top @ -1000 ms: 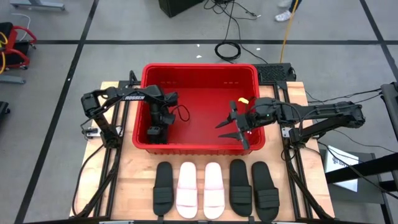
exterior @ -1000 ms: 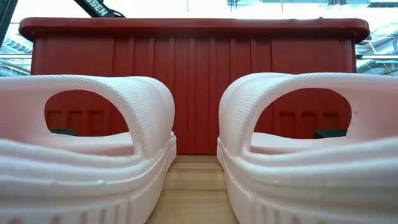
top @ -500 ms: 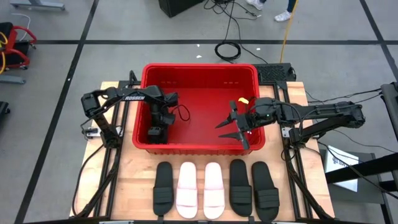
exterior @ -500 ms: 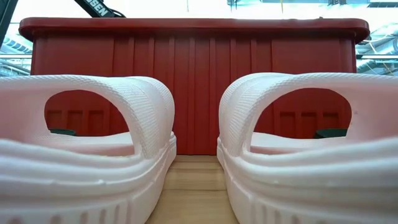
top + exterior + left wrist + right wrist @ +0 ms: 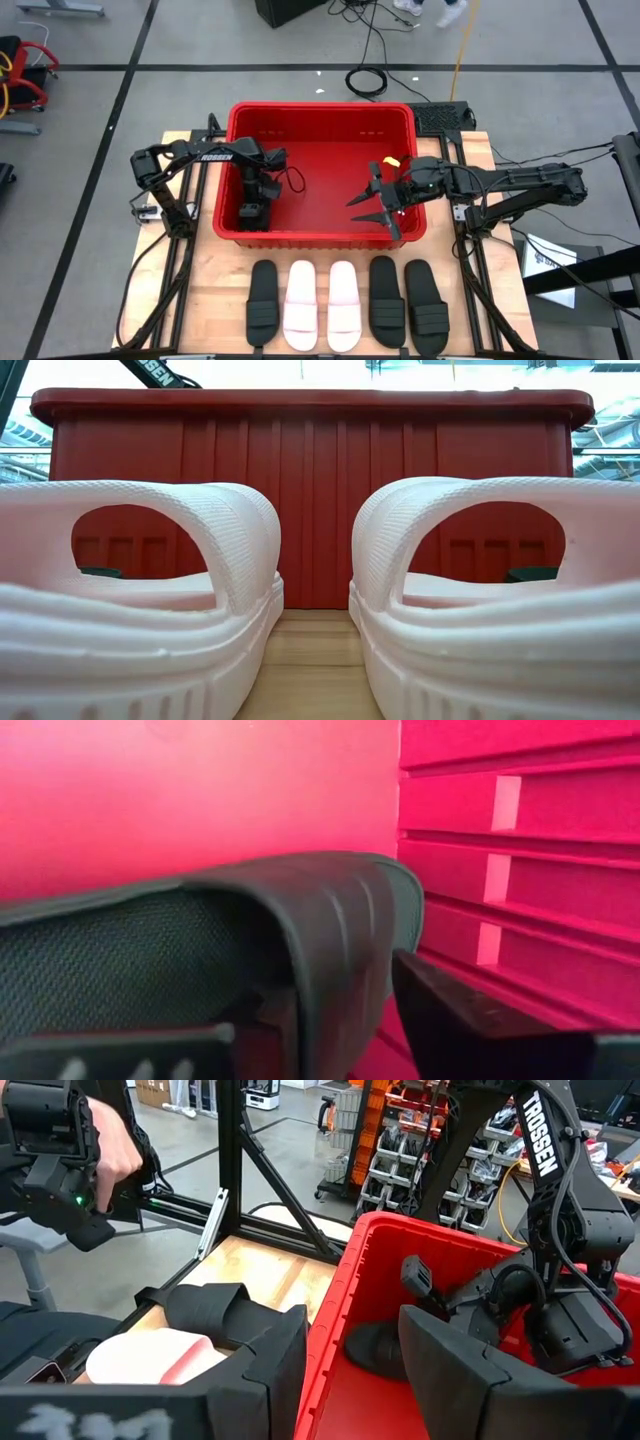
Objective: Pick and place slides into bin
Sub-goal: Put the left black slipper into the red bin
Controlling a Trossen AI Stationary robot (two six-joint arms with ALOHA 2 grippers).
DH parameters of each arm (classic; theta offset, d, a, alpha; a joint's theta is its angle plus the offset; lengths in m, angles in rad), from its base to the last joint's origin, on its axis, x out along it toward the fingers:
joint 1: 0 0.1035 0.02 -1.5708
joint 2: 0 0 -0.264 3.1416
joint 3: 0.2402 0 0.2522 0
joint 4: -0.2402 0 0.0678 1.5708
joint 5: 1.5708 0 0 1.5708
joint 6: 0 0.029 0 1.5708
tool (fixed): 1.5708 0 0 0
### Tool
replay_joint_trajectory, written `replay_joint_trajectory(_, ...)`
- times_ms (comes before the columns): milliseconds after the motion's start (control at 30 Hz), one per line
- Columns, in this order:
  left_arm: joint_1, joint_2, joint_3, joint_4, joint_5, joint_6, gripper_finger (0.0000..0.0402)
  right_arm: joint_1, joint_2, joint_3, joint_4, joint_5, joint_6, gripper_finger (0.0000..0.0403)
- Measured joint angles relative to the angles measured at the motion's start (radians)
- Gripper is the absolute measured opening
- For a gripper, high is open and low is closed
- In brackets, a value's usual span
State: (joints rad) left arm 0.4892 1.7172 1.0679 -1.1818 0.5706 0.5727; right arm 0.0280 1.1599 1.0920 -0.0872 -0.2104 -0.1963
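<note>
Sandals [image 5: 343, 304] lie side by side in a row of five on the table's near edge, black, pale pink, pale pink, black, black, each flat with a wide strap. A sixth black sandal [image 5: 200, 950] sits inside the red bin [image 5: 322, 112] at its left near corner, mostly hidden from above by the left gripper [image 5: 250, 212], whose fingers are opening at its strap. The right gripper [image 5: 381, 199] hangs over the bin's right side, jaws spread apart and holding nothing.
</note>
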Motion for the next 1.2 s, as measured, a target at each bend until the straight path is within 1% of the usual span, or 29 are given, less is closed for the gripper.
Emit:
replay_joint_trajectory(167,0.0,0.0,0.0,0.0,0.0,-0.002,0.0169,0.0,0.0,0.0,0.0,0.0,-0.002,0.0153)
replay_joint_trajectory(367,0.0,0.0,0.0,-0.001,-0.003,-0.007,0.0189,0.0,0.0,0.0,0.0,0.0,-0.002,0.0153)
replay_joint_trajectory(500,0.0,0.0,0.0,-0.002,-0.048,-0.011,0.0196,0.0,0.0,0.0,0.0,0.0,-0.003,0.0153)
replay_joint_trajectory(833,0.002,0.0,0.003,-0.011,-0.086,-0.013,0.0198,0.0,0.0,0.0,0.004,0.001,-0.003,0.0153)
replay_joint_trajectory(933,0.007,0.0,0.027,-0.029,-0.089,-0.006,0.0198,0.0,0.0,0.0,0.004,0.002,-0.003,0.0153)
replay_joint_trajectory(1067,0.007,0.0,0.09,-0.057,-0.106,-0.006,0.0198,0.0,0.0,0.0,0.004,0.003,-0.003,0.0153)
replay_joint_trajectory(1200,0.007,0.0,0.153,-0.063,-0.172,-0.007,0.0198,0.0,0.0,0.0,0.004,0.003,-0.003,0.0153)
